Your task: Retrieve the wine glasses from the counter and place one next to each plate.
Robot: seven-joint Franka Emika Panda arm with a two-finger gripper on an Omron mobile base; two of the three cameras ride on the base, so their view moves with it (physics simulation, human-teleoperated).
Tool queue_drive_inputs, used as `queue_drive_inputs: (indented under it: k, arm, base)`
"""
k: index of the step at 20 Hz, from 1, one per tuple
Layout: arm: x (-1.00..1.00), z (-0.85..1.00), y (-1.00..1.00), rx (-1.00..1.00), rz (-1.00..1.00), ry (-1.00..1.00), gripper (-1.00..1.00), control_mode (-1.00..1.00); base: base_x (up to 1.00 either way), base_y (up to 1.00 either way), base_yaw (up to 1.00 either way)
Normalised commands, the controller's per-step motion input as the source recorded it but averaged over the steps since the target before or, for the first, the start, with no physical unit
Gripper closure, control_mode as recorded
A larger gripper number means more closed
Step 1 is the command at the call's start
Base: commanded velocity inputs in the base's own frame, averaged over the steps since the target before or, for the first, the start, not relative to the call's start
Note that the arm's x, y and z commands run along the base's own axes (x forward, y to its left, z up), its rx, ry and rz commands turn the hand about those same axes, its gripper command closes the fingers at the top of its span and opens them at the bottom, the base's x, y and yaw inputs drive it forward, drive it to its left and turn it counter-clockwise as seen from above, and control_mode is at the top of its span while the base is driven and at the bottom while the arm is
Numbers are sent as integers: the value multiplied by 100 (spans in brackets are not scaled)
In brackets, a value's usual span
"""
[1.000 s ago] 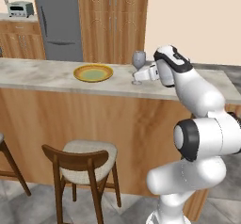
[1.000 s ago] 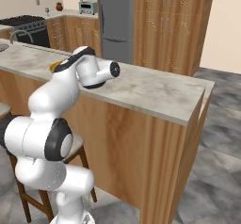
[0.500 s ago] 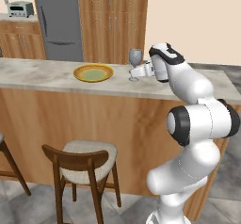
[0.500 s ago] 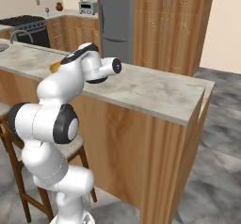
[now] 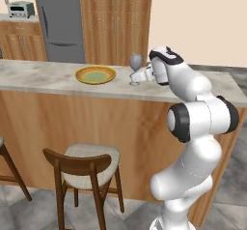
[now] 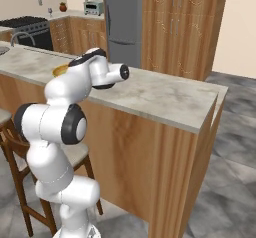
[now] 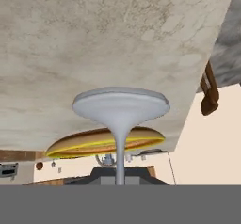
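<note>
Wine glass (image 5: pixel 136 68): upright, foot now on or just above the tabletop (image 5: pixel 43 77), at 3 o'clock of the yellow plate (image 5: pixel 95 74), just beside it. Gripper (image 5: pixel 143 74): jaws clenched on the stem; has carried the glass lower and nearer the plate. Placement nearly complete; release pending.

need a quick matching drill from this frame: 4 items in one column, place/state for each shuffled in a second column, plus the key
Items:
1. wine glass
2. yellow plate
3. gripper
4. stool

Places/states:
A. on the floor in front of the bar's wood front
B. upright on the bar top, stem between the fingers
C. shut on the glass stem
D. flat on the bar top, left of the glass in the left base view

Pairs: 1-B, 2-D, 3-C, 4-A
</note>
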Motion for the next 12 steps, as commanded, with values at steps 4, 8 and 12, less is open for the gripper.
queue_drive_inputs:
  k: [4,8,12]
  arm:
    - [10,-31,13,-4,0,-10,100,-100]
    - [7,-27,10,-5,1,-16,100,-100]
    - [15,-26,4,-4,0,-14,100,-100]
  base:
    - [0,0,0]
    - [0,0,0]
    - [0,0,0]
